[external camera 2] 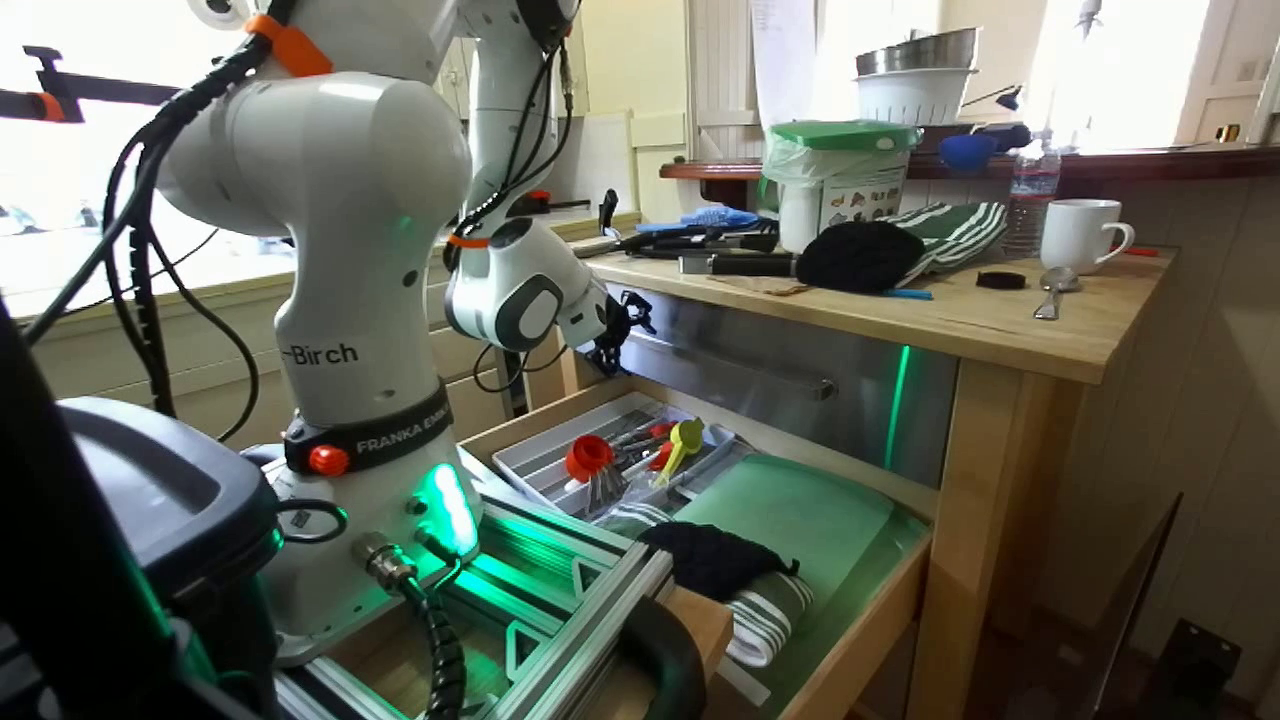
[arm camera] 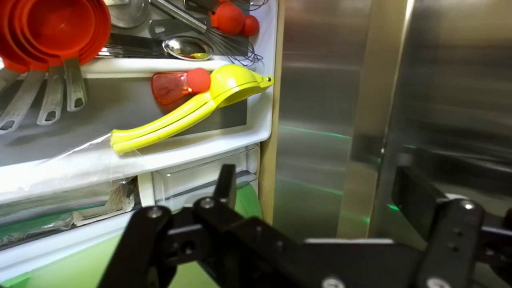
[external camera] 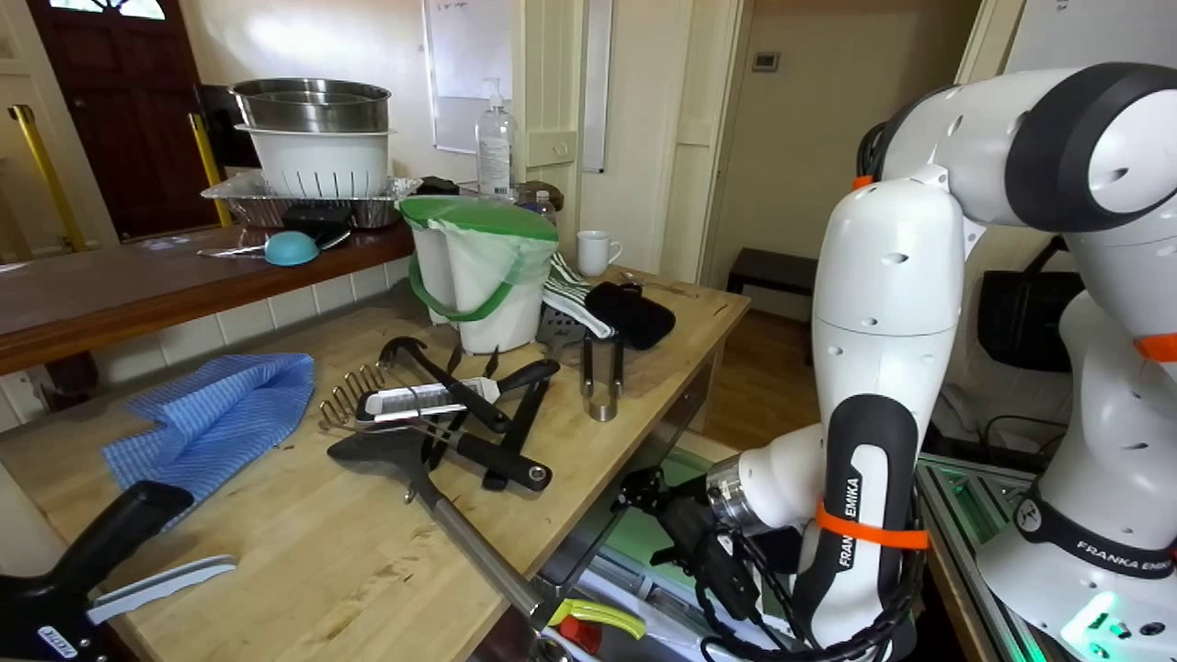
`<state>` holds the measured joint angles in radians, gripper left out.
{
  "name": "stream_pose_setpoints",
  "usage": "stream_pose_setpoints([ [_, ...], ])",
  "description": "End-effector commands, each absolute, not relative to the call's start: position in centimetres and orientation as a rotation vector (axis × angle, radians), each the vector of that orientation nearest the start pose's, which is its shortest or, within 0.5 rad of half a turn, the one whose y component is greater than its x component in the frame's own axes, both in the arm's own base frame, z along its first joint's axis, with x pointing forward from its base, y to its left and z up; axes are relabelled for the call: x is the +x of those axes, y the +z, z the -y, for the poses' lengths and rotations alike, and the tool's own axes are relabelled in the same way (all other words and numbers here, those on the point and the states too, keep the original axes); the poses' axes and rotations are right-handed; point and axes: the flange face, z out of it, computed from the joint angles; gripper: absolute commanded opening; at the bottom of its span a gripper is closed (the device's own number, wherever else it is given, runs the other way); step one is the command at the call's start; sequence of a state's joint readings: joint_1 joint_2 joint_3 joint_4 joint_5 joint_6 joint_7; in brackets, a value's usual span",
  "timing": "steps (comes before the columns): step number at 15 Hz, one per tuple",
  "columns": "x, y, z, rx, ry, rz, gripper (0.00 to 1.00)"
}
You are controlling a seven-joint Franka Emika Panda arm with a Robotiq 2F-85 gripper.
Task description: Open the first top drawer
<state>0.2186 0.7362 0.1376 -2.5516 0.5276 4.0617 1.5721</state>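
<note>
The first top drawer shows as a closed metal front [external camera 2: 870, 410] under the tabletop, with a long bar handle [external camera 2: 745, 368]. Its inside is hidden. In an exterior view the front is a dark strip [external camera: 678, 418] below the table edge. In the wrist view the metal front [arm camera: 316, 160] fills the right half. My gripper [external camera 2: 628, 335] is near the handle's left end there; it also shows in an exterior view [external camera: 644, 519]. In the wrist view my gripper [arm camera: 324, 192] has its fingers wide apart with nothing held between them. I cannot tell whether a finger touches the handle or front.
Below, a drawer with green lining [external camera 2: 800, 510] stands pulled out, with a utensil tray, a yellow squeezer [arm camera: 176, 116] and red measuring cups [arm camera: 56, 28]. A tool with a long metal shaft [external camera: 478, 542] overhangs the table edge [external camera: 386, 570]. Utensils and a green-lidded bin [external camera: 478, 276] stand above.
</note>
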Motion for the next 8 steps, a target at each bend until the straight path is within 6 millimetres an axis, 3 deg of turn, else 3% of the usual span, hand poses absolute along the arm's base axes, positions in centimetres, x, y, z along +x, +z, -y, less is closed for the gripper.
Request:
stream_pose_setpoints([
  [1,42.3,9.0,-8.4,-1.607,-0.762,-2.002,1.0],
  [8,41.3,7.3,-8.3,-1.731,-0.689,-2.104,1.0],
])
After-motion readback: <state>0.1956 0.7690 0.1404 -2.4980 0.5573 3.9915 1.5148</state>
